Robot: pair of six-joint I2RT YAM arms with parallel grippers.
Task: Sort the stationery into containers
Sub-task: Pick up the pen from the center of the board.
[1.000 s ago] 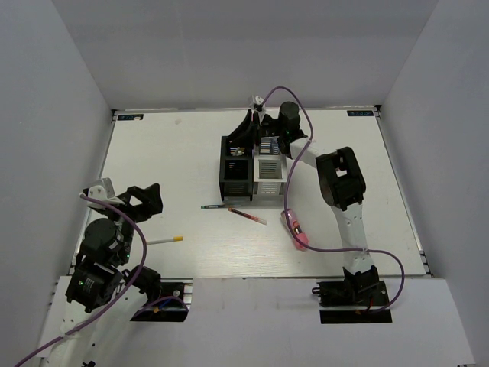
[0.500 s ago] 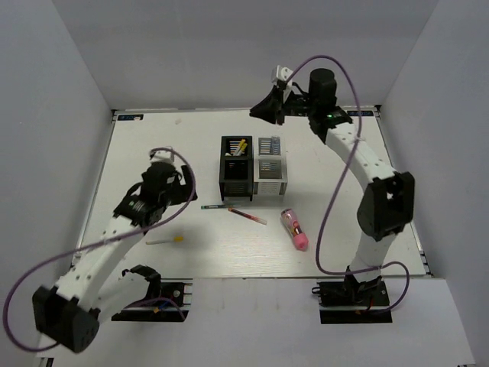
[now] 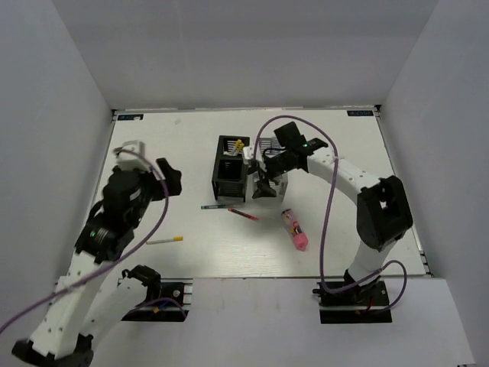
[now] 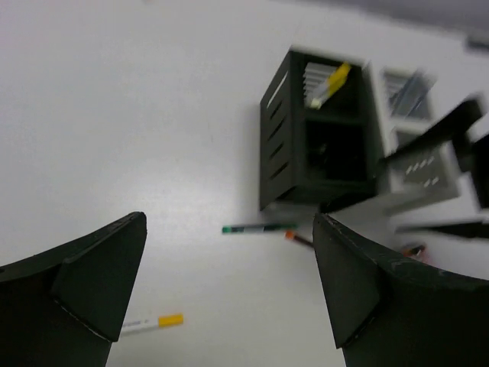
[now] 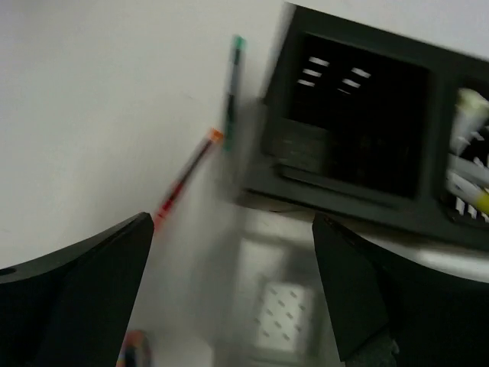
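Presently, right gripper (image 5: 231,229) spread wide above bins (image 3: 221,180), red pen (image 3: 246,215) nearby.

The left arm (image 3: 72,294) and right arm (image 3: 348,180) are white, rounded link shells joined by black cylindrical joint housings. A loose purple cable (image 3: 330,222) runs along each. Black bolted base plates (image 3: 355,306) sit at the near edge of the white table (image 3: 168,153). The left gripper (image 4: 229,218) and right gripper (image 5: 233,220) have matte black, wedge-shaped fingers (image 4: 76,298) with bevelled edges.
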